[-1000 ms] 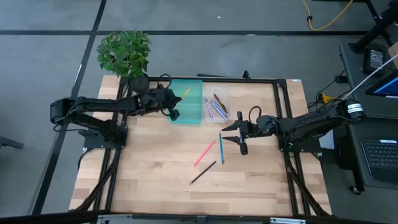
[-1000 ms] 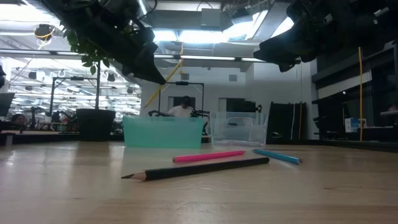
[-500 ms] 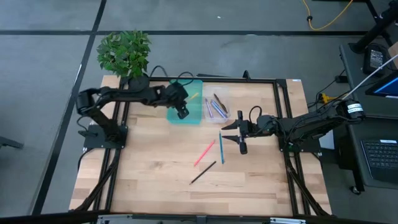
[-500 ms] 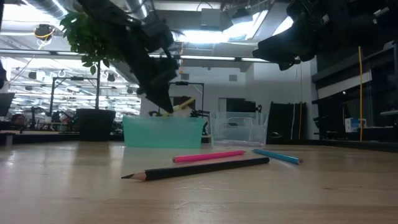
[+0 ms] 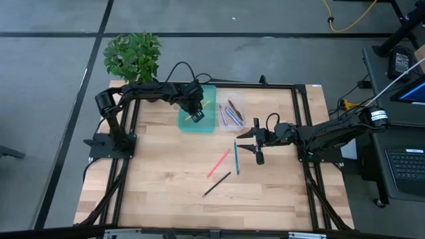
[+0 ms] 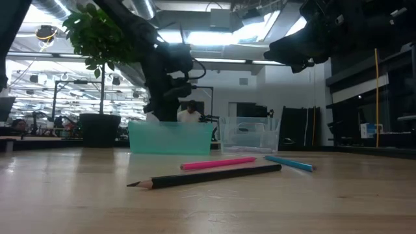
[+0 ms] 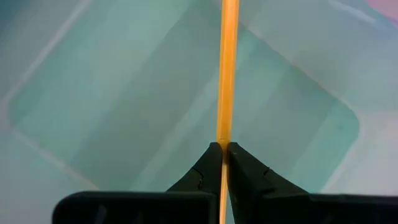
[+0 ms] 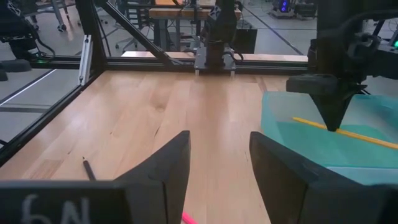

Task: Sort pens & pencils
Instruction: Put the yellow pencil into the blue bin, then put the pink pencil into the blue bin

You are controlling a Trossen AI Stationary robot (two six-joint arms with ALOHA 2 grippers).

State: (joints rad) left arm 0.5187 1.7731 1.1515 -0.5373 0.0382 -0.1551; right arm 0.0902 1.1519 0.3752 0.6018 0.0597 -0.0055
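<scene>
- Left gripper (image 7: 222, 148), pinched tight on the yellow pencil (image 7: 228, 68), hangs over the teal tray (image 5: 186, 122).
- Right gripper (image 5: 247, 141) waits spread wide, empty, near the blue pencil (image 5: 236, 159).
- Risk: released at a slant, the pencil may lodge on the tray's rim or tip out.

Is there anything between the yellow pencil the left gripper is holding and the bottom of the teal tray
Nothing visible. The left gripper is shut on the yellow pencil over the teal tray, whose floor looks bare below it.
</scene>
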